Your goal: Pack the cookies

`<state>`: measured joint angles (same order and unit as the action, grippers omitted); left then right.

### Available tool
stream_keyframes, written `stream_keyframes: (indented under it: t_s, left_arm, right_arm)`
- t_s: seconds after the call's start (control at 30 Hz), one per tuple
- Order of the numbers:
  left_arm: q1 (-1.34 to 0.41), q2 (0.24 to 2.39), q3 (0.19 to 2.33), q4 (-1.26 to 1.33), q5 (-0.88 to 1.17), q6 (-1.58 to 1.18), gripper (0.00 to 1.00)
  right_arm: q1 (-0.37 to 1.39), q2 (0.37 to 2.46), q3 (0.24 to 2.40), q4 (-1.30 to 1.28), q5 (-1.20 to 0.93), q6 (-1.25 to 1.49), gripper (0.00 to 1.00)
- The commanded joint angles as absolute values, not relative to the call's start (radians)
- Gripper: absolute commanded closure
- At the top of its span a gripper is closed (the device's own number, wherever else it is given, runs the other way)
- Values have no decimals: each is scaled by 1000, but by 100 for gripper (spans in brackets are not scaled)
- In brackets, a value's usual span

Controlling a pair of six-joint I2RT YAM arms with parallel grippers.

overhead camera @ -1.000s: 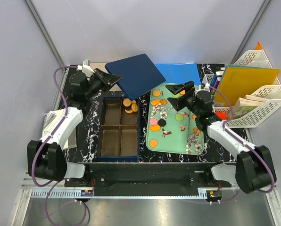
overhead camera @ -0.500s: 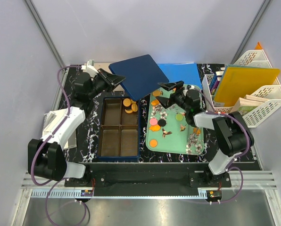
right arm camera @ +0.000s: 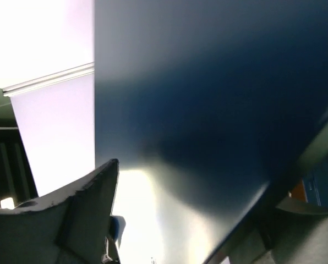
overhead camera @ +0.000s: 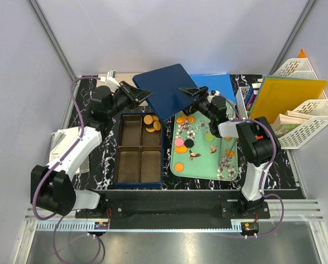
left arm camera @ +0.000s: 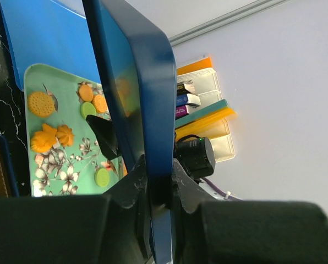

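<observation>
The left gripper pinched the blue lid clear of the box; the right gripper gaped wide round its 4 o'clock edge, likely to share it. Most cookies lay on the tray at the box's 3 o'clock

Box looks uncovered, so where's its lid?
Top view: the dark blue lid is held aloft by the left gripper, back centre, over the tray's far edge.

One dark-blue flat square lid, one dark-blue rectangular box of four compartments, one mint-green flowered tray, one bright-blue flat sheet. Small flat round cookies showing on the tray: one pink, one black, two green, at least four orange. Three or four more orange ones overlap in the box's one o'clock compartment.
</observation>
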<state>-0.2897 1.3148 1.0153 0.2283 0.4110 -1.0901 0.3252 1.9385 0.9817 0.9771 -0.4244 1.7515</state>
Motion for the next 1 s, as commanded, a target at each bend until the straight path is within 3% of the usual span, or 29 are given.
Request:
stream_keyframes:
  t_s: [0.0, 0.13, 0.17, 0.27, 0.37, 0.4, 0.63, 0.97]
  left_arm:
    - [-294, 1273, 1078, 325, 420, -1074, 100]
    - [-311, 1270, 1052, 290, 420, -1057, 100]
    - [-314, 1269, 1042, 290, 422, -1058, 100]
    - [-314, 1264, 1006, 288, 428, -1062, 99]
    - [-314, 1266, 1015, 200, 410, -1013, 83]
    - [-311, 1266, 1038, 158, 397, -994, 73]
    - [-244, 1270, 1065, -75, 316, -899, 56]
    - [-82, 1213, 974, -302, 241, -871, 51]
  right_arm:
    - [328, 1974, 1035, 1074, -439, 1773, 32]
    - [327, 2025, 1065, 1109, -448, 1778, 60]
    - [325, 2032, 1078, 1115, -452, 1779, 72]
    - [325, 2042, 1104, 1109, -475, 1769, 82]
    - [322, 2033, 1137, 1068, -512, 1734, 90]
    - [322, 2029, 1146, 1057, -531, 1723, 94]
    - [311, 1979, 1219, 919, -610, 1573, 100]
    - [295, 1934, 1387, 603, -753, 1295, 100]
